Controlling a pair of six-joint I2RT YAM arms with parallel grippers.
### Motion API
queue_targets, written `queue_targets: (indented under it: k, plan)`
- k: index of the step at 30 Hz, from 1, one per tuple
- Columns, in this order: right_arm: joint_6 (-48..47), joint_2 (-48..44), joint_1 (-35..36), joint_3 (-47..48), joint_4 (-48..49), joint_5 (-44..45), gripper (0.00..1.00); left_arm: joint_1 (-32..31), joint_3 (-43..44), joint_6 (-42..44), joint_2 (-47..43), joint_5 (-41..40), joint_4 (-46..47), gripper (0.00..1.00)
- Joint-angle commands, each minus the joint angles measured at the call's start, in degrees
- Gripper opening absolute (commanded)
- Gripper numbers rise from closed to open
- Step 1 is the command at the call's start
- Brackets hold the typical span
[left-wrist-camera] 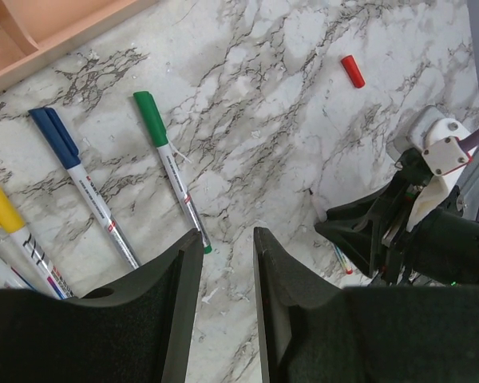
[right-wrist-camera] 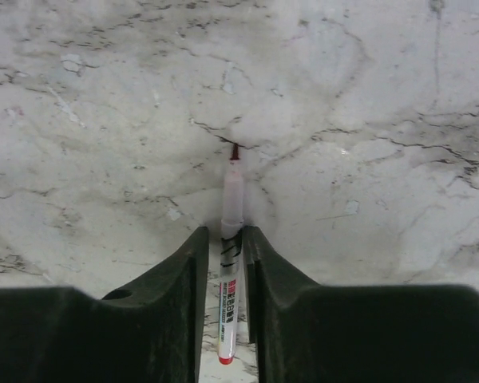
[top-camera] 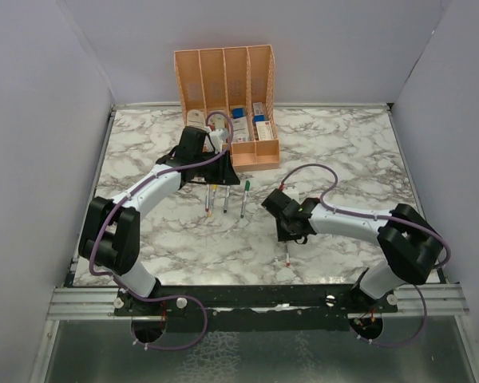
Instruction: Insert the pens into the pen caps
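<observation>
My right gripper [right-wrist-camera: 226, 231] straddles the red-tipped pen [right-wrist-camera: 232, 199], which lies on the marble pointing away. Its jaws stand close around the pen, with a slim gap on the left side. In the top view this gripper [top-camera: 291, 233] is at centre right and the pen [top-camera: 287, 255] sticks out in front of it. The red cap [left-wrist-camera: 352, 70] lies loose on the marble beyond it. My left gripper [left-wrist-camera: 227, 235] is open and empty, just above the tail of a green-capped pen [left-wrist-camera: 174, 177]. A blue-capped pen [left-wrist-camera: 84, 187] and a yellow-capped pen [left-wrist-camera: 12, 227] lie to its left.
The orange organiser [top-camera: 227, 104] with white and blue stationery stands at the back centre, right behind my left gripper [top-camera: 217, 177]. Its base edge shows in the left wrist view [left-wrist-camera: 56, 36]. Grey walls close the table on three sides.
</observation>
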Motion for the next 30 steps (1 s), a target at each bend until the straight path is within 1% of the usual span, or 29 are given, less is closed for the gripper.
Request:
queue_targets:
  k: [1,3,5,11,13,15,18,21,24,26,30]
  plan:
    - [-3.8,4.4,-0.1,1.4,2.6,-4.9,0.17,0.2,0.6,-0.4,0.6,2.2,1.9,0.35]
    - [-4.1,5.9,-0.1,2.0,2.0,-6.1,0.08,0.2,0.7,-0.4,0.7,2.2,1.9,0.34]
    - [-4.1,7.3,-0.1,2.4,1.4,-6.6,0.02,0.2,0.7,-0.3,0.9,2.3,1.8,0.34]
    - [-4.7,8.5,-0.7,6.7,-0.8,-2.2,0.01,0.2,0.6,0.9,1.3,3.2,1.8,0.34]
    - [-6.1,7.4,-2.7,8.5,-0.2,-1.4,0.01,0.2,0.3,1.5,1.2,3.2,2.4,0.34]
    - [-7.5,5.2,-6.5,9.6,2.1,-2.8,0.01,0.2,0.0,2.1,0.8,3.4,3.1,0.34]
    - [-9.2,1.4,-13.0,10.4,7.6,-5.5,0.01,0.2,-0.9,2.0,-0.3,4.1,5.7,0.34]
    - [-11.6,-2.5,-16.8,10.6,14.0,-5.3,0.01,0.1,-2.5,1.3,-0.9,6.2,10.1,0.35]
    - [-14.8,-5.7,-18.0,10.6,20.4,-3.4,0.01,-1.1,-4.0,0.1,-1.2,9.9,16.1,0.35]
    - [-17.1,-7.9,-18.7,9.5,25.4,-2.7,0.01,-3.2,-4.2,0.3,-1.1,11.5,19.1,0.35]
    - [-19.8,-13.8,-19.4,2.6,39.5,-4.4,0.01,-9.1,-3.0,1.9,0.3,12.8,23.3,0.36]
